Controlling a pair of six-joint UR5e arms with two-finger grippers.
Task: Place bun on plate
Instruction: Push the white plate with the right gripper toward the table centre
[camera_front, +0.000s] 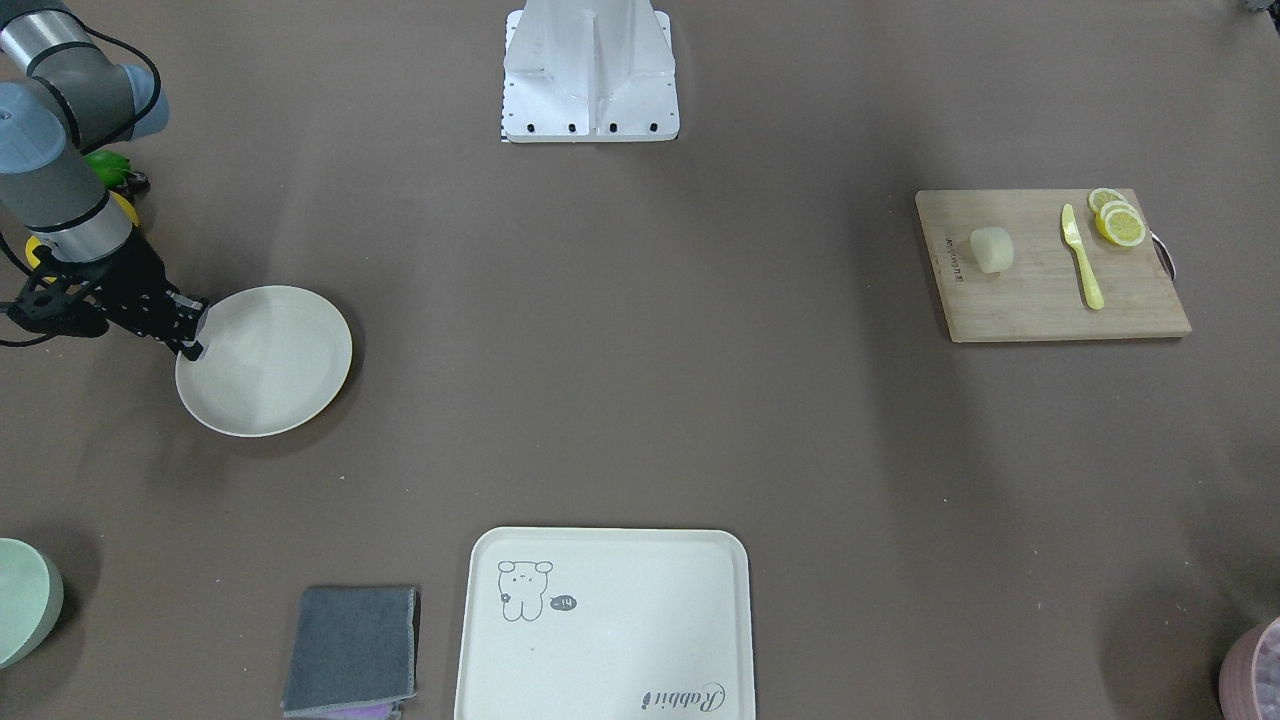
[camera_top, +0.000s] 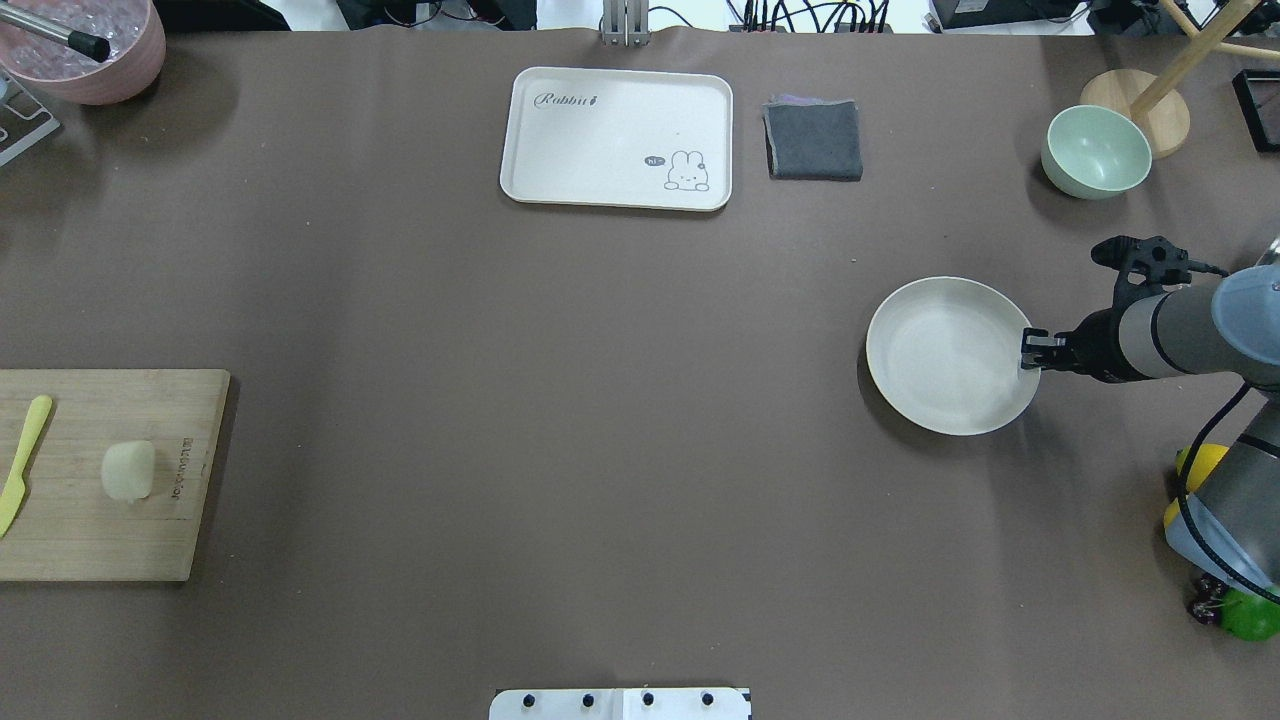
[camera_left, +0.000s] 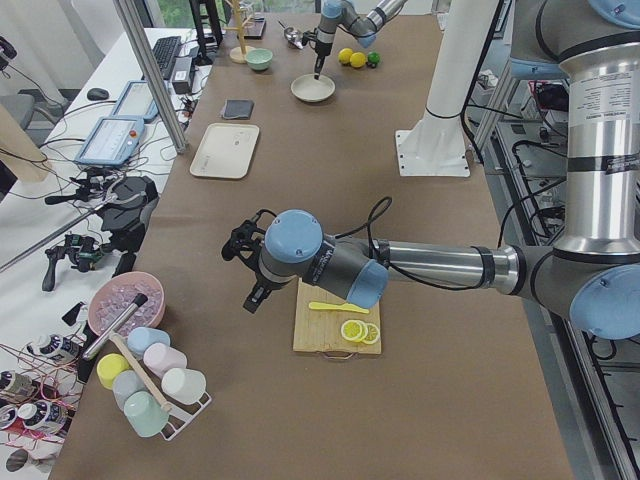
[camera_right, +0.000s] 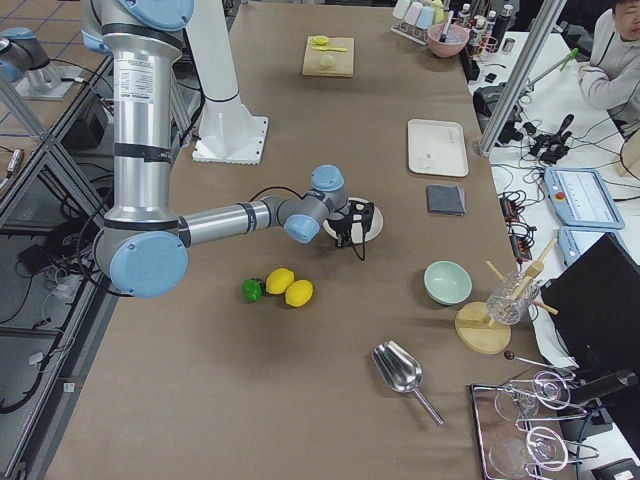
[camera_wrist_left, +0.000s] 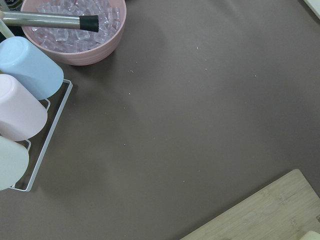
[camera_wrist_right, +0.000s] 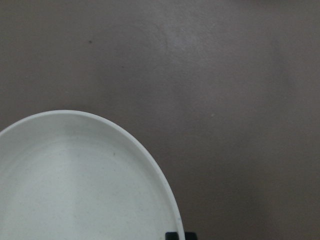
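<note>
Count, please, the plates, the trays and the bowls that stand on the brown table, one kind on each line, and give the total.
Plates: 1, the round cream-white plate
Trays: 1, the rectangular cream tray with an animal drawing
Bowls: 2, the pale green round bowl and the pink round bowl holding ice
Total: 4

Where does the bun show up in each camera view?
Front-facing: bun upper right, on the cutting board.
Overhead: left edge, mid-height.
Exterior left: hidden behind the left arm.
Exterior right: top centre, tiny.
Left wrist: perhaps the pale sliver, bottom right corner.
Right wrist: not in view.
Shared landmark: the cutting board.
</note>
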